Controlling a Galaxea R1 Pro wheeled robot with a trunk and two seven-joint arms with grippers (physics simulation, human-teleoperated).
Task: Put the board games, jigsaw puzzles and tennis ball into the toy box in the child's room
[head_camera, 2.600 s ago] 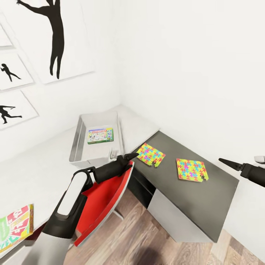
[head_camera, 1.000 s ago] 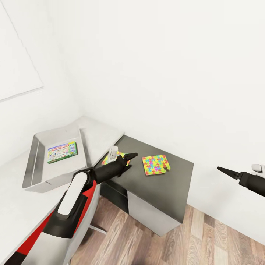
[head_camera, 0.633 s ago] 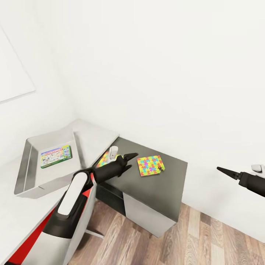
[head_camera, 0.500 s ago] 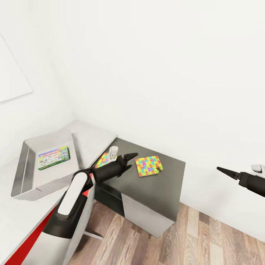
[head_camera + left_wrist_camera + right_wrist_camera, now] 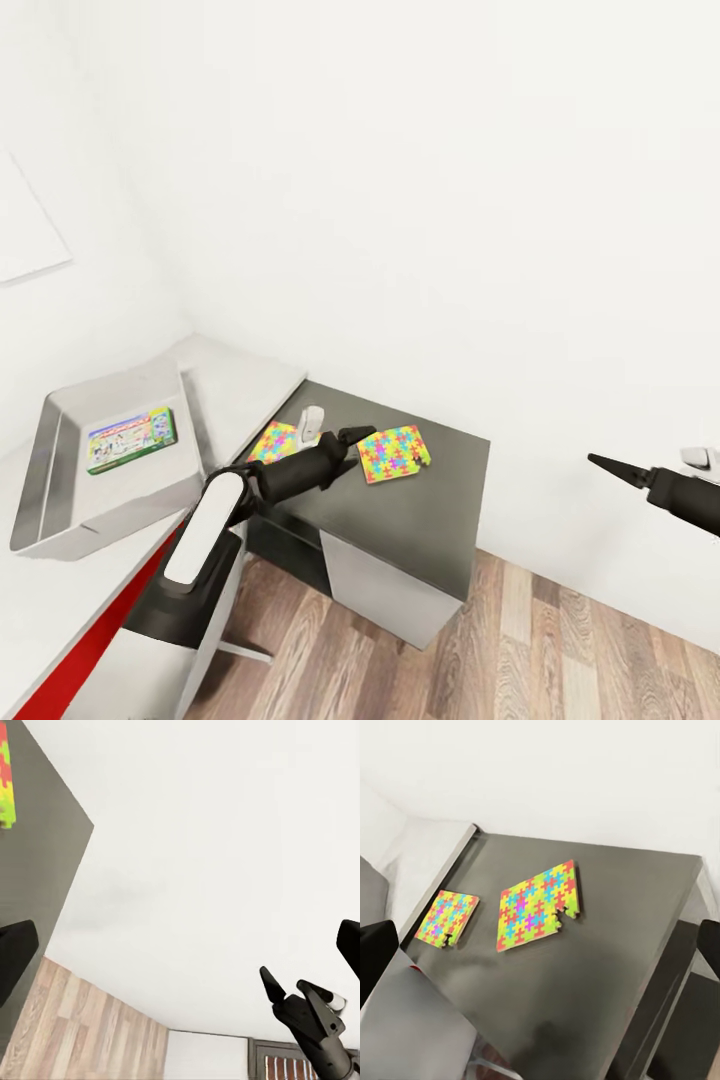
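The grey toy box [image 5: 55, 440] stands on the white desk with one board game [image 5: 132, 438] lying inside it. Two colourful jigsaw puzzles lie flat on the dark table [image 5: 430, 500]: one [image 5: 393, 453] just past my left gripper [image 5: 355, 436], the other [image 5: 272, 441] partly behind my left arm. Both puzzles [image 5: 538, 905] [image 5: 447, 917] also appear in the right wrist view. My left gripper hovers open over the table between them. Far off the table's right side, my right gripper [image 5: 600, 463] hangs open and empty. The tennis ball is out of view.
White walls close in behind the white desk [image 5: 240, 375] and the dark table. A red chair edge [image 5: 60, 650] sits under the desk at lower left. Wooden floor [image 5: 470, 650] spreads to the right of the table.
The head view has turned right, so the toy box, desk and puzzles slide left in the picture. My left arm has dropped slightly toward the dark table. Both grippers stay open.
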